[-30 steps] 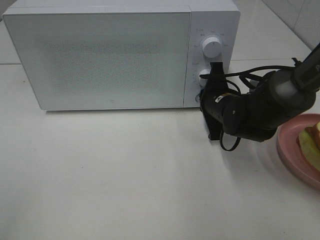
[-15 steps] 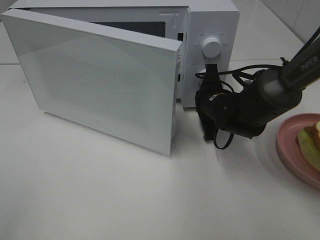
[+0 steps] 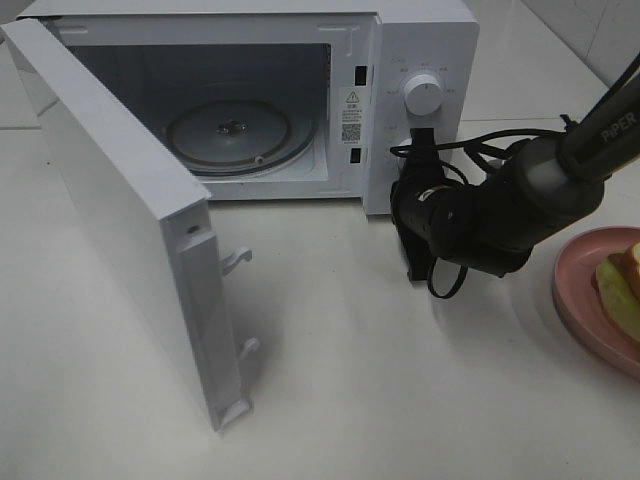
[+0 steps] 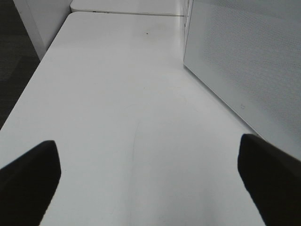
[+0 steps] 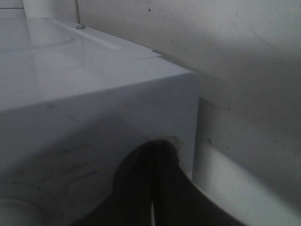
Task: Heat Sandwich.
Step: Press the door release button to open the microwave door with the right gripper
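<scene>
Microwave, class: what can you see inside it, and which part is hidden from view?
Inside the microwave, only a round glass turntable shows, with no food on it. The open door covers the lower left corner of the cavity.

Black arm (image 3: pixel 500 215), looped cables (image 3: pixel 470 150), white PiPER lettering (image 3: pixel 618 122)

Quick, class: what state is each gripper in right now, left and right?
Left gripper: open, holding nothing.
Right gripper: closed, holding nothing.
</scene>
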`<state>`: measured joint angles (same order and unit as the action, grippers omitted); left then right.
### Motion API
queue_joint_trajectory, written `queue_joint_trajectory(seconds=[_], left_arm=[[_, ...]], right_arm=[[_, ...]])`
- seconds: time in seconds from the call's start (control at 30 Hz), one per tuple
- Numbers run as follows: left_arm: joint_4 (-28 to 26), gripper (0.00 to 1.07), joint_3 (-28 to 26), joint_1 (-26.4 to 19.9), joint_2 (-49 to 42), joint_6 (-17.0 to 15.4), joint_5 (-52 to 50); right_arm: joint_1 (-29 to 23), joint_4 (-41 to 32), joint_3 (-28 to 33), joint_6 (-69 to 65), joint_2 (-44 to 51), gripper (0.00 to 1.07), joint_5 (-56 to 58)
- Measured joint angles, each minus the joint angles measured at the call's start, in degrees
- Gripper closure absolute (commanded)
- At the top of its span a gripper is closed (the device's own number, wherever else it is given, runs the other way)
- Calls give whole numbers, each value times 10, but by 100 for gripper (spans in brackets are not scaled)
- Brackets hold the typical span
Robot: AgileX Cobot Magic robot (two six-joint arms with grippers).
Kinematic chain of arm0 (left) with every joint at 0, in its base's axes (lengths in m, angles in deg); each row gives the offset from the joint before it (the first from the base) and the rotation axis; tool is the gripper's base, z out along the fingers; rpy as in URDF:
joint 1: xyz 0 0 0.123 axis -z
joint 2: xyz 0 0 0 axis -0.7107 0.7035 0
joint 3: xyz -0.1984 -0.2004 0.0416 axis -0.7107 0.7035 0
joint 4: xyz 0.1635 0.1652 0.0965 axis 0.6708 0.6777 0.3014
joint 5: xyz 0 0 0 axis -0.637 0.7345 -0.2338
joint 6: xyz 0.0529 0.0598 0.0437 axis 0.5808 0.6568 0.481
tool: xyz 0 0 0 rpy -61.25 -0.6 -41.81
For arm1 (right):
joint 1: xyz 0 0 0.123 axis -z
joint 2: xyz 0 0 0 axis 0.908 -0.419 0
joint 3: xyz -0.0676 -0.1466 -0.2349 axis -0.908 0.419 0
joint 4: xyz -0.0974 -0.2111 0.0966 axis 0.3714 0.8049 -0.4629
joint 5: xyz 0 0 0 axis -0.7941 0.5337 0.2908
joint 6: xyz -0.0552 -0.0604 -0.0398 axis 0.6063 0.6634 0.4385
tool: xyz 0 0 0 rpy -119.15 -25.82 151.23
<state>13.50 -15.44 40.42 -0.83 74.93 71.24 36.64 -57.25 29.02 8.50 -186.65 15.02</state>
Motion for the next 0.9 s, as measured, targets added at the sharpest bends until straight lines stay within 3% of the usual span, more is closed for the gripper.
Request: queue_joint_trajectory(seconds=[0.43,0.9], left_arm=[[0,10,0,0,0,0,0],[0,10,0,0,0,0,0]], right_arm=[[3,23,13,-6,14,107,12],[-14,68,110,-39,69,107,-46]])
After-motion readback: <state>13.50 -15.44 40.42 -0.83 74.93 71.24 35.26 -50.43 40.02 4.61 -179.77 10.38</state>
